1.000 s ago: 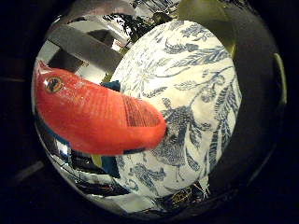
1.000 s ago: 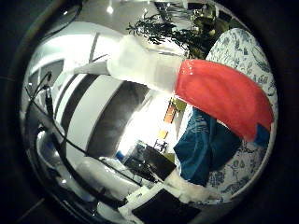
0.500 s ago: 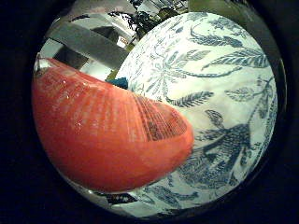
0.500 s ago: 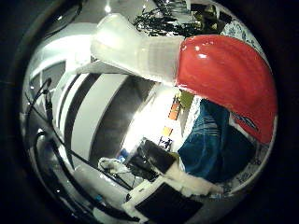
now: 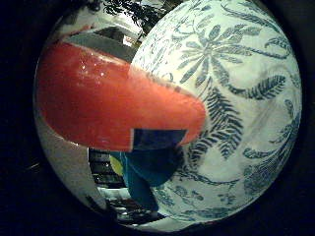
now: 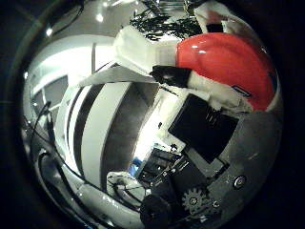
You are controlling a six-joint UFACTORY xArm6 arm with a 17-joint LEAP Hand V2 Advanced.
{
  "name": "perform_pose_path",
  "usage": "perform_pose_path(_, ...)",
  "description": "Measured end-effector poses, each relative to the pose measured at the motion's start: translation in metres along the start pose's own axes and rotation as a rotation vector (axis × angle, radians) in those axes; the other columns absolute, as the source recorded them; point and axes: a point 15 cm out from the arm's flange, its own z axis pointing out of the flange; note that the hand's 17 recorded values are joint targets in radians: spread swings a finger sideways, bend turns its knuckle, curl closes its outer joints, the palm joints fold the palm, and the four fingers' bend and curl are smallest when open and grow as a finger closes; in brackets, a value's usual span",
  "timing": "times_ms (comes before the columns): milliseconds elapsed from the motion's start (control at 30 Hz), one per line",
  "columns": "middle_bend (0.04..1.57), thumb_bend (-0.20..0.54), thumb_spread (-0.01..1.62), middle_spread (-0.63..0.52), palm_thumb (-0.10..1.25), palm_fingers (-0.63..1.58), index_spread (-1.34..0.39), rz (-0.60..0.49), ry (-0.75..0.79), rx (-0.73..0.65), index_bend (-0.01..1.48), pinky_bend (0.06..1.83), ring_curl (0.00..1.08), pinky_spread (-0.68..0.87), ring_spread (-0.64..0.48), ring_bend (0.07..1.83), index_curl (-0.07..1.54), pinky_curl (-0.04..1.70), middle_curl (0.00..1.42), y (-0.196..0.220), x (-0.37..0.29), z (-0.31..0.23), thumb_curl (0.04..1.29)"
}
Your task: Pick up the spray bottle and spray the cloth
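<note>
The spray bottle's red body (image 5: 108, 98) fills much of the right little finger side palm view, close to the palm. The right thumb side palm view shows its red body (image 6: 229, 62) with the white sprayer head (image 6: 143, 48). My hand (image 6: 205, 119) shows there as white and black finger parts curled against the bottle just under the sprayer head. A teal cloth (image 5: 148, 167) lies on the table beside the bottle, partly hidden by it.
A table cover with a blue leaf print (image 5: 231, 88) lies beyond the bottle and the cloth. A dark plant (image 6: 157, 14) and pale, grey-striped room surfaces (image 6: 86, 114) show behind the sprayer head.
My fingers have come into the thumb side view and closed against the bottle. The views have shifted; the teal cloth now shows beside the bottle in the little finger side view.
</note>
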Motion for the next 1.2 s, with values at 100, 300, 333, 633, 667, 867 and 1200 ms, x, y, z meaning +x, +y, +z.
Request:
perform_pose_path(100,1.23,-0.012,0.9,-0.1,0.97,1.28,-0.2,0.021,0.0,-0.005,1.07,1.49,0.57,-0.2,-0.17,1.35,0.73,0.38,0.65,-0.003,-0.003,0.0,0.45)
perform_pose_path(300,1.29,0.012,0.81,-0.08,1.16,1.23,-0.18,0.038,-0.013,-0.017,1.12,1.51,0.59,-0.18,-0.16,1.42,0.73,0.46,0.63,-0.006,-0.009,0.0,0.59)
perform_pose_path(333,1.3,0.004,0.8,-0.07,1.16,1.23,-0.18,0.035,-0.017,-0.02,1.12,1.51,0.59,-0.18,-0.16,1.42,0.73,0.47,0.63,-0.006,-0.011,0.001,0.61)
perform_pose_path(633,1.33,-0.015,0.65,-0.07,1.15,1.21,-0.19,-0.072,0.019,-0.048,1.13,1.49,0.58,-0.17,-0.15,1.44,0.74,0.55,0.62,-0.031,-0.041,-0.013,0.77)
perform_pose_path(667,1.33,-0.014,0.65,-0.07,1.14,1.21,-0.19,-0.076,0.024,-0.053,1.13,1.48,0.58,-0.17,-0.15,1.45,0.74,0.56,0.62,-0.033,-0.046,-0.015,0.78)
perform_pose_path(867,1.34,-0.014,0.61,-0.07,1.13,1.21,-0.19,-0.096,0.118,-0.166,1.13,1.46,0.58,-0.17,-0.15,1.45,0.75,0.6,0.61,-0.047,-0.074,-0.039,0.84)
perform_pose_path(1200,1.35,-0.017,0.6,-0.07,1.11,1.21,-0.19,-0.151,0.379,-0.431,1.13,1.43,0.58,-0.18,-0.15,1.46,0.76,0.65,0.6,-0.077,-0.136,-0.061,0.9)
